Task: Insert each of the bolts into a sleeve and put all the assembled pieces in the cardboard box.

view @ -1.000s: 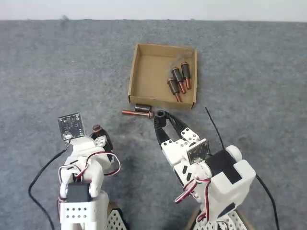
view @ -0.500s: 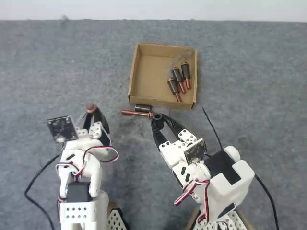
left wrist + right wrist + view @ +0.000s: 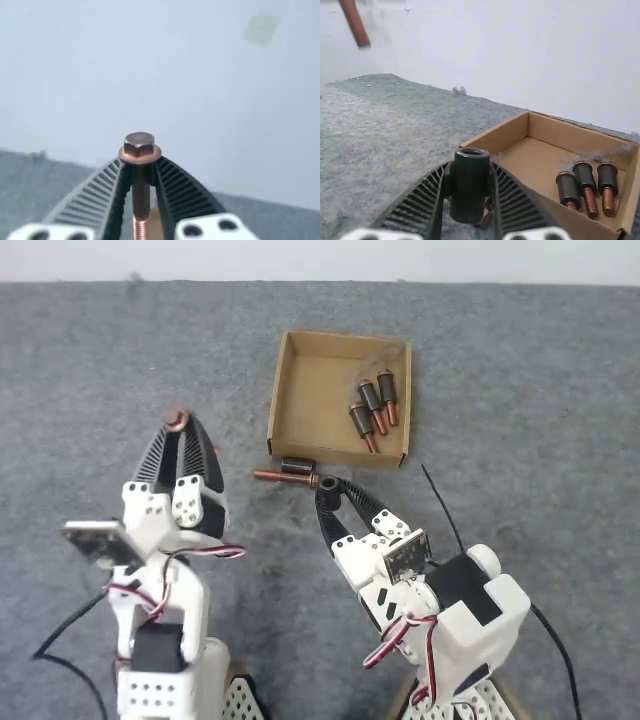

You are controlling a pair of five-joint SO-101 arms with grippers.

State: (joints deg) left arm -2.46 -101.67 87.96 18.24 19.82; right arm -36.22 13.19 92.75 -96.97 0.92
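Grey felt (image 3: 100, 360), white wall (image 3: 520, 50) behind. Your left gripper (image 3: 139, 167) is clamped on a bolt (image 3: 139, 147), head up, raised off the felt; right gripper (image 3: 470, 180) grips a sleeve (image 3: 470, 170) upright near the box (image 3: 275, 390). Three assemblies (image 3: 372, 405) boxed — a loose bolt and sleeve lie outside against its near side, just beside the held sleeve. To do: mate both pairs, box both. Mind the loose one.

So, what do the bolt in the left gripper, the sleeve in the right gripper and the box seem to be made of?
The bolt looks like metal with a copper-coloured, slightly shiny finish; its hex head and threads show. The sleeve is a dark, smooth tube, perhaps plastic or blackened metal; I cannot tell. The cardboard box is matte brown card with thin walls.
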